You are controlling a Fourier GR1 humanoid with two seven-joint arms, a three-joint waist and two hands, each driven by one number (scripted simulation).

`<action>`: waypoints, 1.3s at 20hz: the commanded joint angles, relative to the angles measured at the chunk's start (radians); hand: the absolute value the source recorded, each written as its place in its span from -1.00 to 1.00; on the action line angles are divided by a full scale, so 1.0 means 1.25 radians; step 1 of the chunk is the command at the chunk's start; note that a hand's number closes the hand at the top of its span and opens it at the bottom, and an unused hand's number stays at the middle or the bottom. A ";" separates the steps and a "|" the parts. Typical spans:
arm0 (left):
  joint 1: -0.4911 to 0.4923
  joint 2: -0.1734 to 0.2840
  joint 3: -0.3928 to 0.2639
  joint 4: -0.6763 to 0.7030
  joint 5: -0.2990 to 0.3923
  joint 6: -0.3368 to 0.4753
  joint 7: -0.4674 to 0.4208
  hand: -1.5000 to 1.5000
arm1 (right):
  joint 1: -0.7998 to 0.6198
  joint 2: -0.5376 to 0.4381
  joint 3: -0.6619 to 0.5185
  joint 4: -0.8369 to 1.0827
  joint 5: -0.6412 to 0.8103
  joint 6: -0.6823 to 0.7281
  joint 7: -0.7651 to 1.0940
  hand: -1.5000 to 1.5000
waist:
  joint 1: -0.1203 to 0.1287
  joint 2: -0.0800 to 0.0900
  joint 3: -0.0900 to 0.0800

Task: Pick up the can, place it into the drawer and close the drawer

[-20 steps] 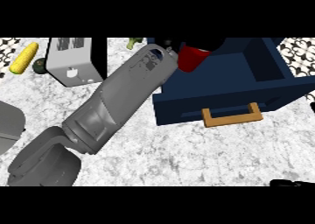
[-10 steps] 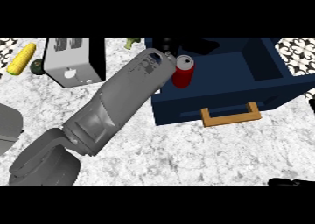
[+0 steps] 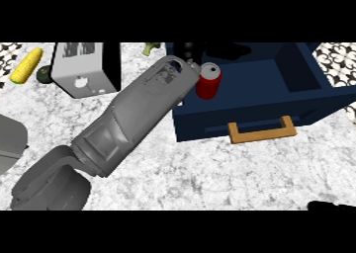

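Observation:
A red can [image 3: 208, 82] with a silver top stands upright inside the open navy drawer [image 3: 283, 84], close to its left wall. My left forearm [image 3: 137, 116] slants up from the lower left to that wall. My black left hand [image 3: 214, 50] hovers over the drawer's back, just beyond the can and apart from it, fingers spread. The drawer's front carries an orange handle [image 3: 263, 132] and faces me. Only a dark sliver of my right hand [image 3: 334, 206] shows at the lower right edge.
A silver toaster [image 3: 86, 69] stands left of the drawer, with a corn cob [image 3: 26, 65] and a dark green item [image 3: 44, 74] to its left. A grey rounded object [image 3: 6, 143] sits at the left edge. A small green item [image 3: 150, 48] lies between the toaster and the drawer.
The can went down from under my left hand into the drawer and now stands free. The hand has let go and drawn back above it.

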 commanded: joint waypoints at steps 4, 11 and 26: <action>-0.001 0.000 0.016 -0.031 0.054 0.013 -0.033 -1.00 | -0.018 -0.033 0.056 -0.037 0.135 -0.002 -0.026 -1.00 | 0.019 -0.005 -0.001; -0.053 0.000 0.021 -0.035 0.070 0.027 -0.020 -1.00 | -0.035 -0.075 0.143 0.048 0.382 -0.036 -0.092 -1.00 | 0.059 -0.011 0.000; -0.003 0.037 0.011 -0.105 0.025 0.028 0.036 -1.00 | -0.170 -0.056 0.291 0.424 0.789 -0.240 -0.087 -1.00 | 0.118 -0.024 -0.001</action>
